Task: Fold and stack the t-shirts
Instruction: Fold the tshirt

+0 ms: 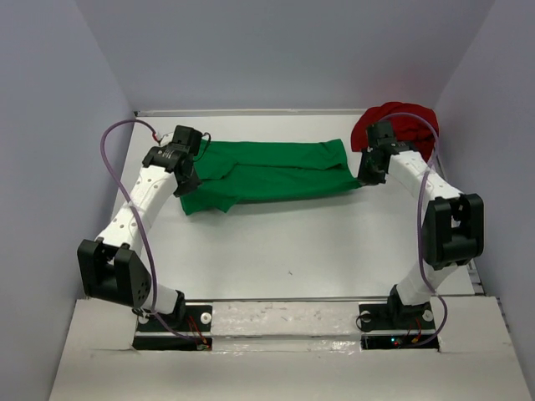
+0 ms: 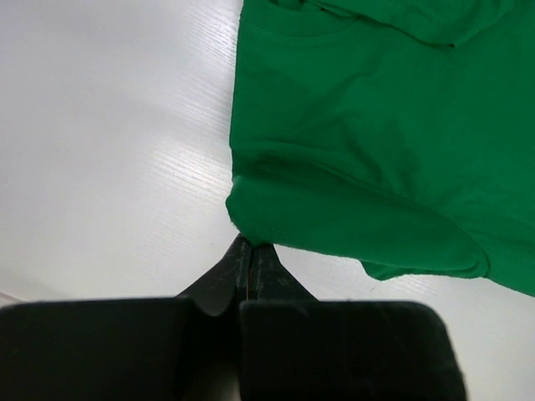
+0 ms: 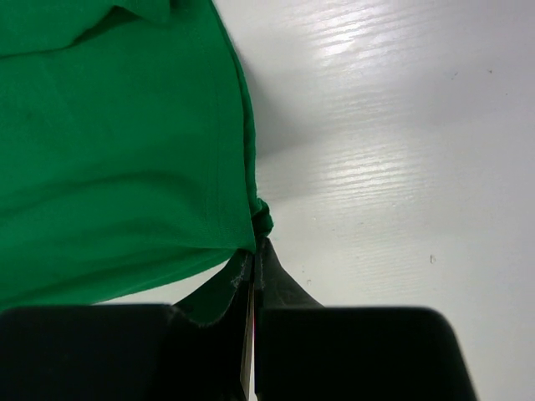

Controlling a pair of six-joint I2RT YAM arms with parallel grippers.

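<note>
1. You have two t-shirts: one green t-shirt [image 1: 276,171] spread mid-worktop [image 1: 292,242], and one dark red t-shirt [image 1: 403,119] bunched at 1 o'clock.
2. Your left fingers [image 2: 224,277] are pressed together, pinching the green t-shirt's 9 o'clock edge.
3. Your right fingers [image 3: 280,282] are clamped on its 3 o'clock corner.

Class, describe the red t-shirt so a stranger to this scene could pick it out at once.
Start at the white table and go to its far right corner. There lies the red t-shirt, bunched in a heap. Its neighbour, the green t-shirt, is spread out instead.
</note>
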